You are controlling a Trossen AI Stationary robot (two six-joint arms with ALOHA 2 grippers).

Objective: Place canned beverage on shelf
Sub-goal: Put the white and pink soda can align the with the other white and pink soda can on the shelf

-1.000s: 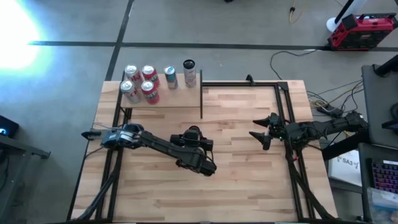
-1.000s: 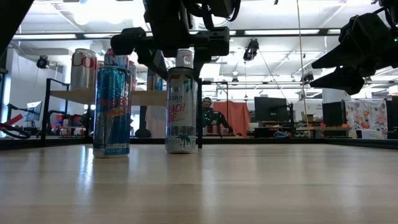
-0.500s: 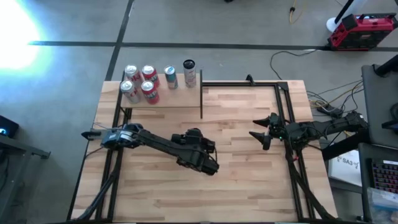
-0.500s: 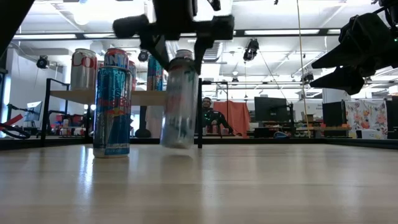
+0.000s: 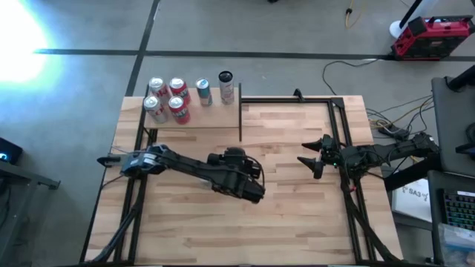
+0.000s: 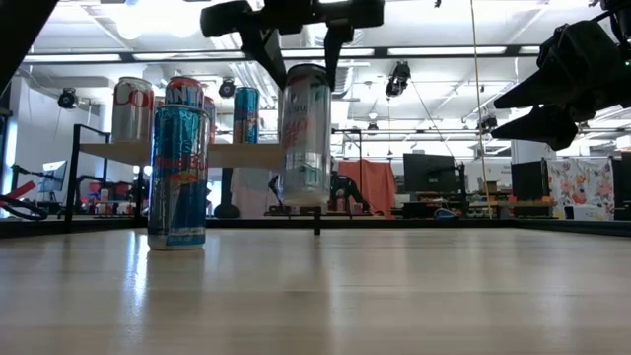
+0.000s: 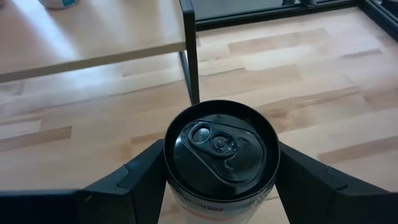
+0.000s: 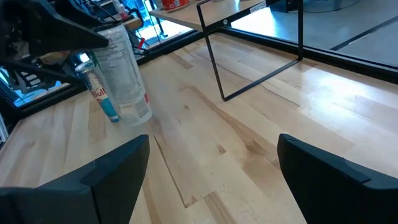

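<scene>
We are holding the white can [image 6: 306, 133] clear of the bench [image 5: 297, 222], upright with a slight tilt, a gap that only the low view is showing; from above the arm is hiding the can almost entirely. The left gripper [image 7: 221, 180] is pinching the can just below its dark lid, as the left wrist view is showing from directly overhead. The low view is also showing a blue can [image 6: 178, 176] standing on the bench beside it. The shelf [image 5: 194, 111] is sitting at the bench's far left corner, carrying six cans [image 5: 168, 98] in the high view. The right gripper [image 5: 308, 159] is waiting over the bench's right side, jaws spread.
</scene>
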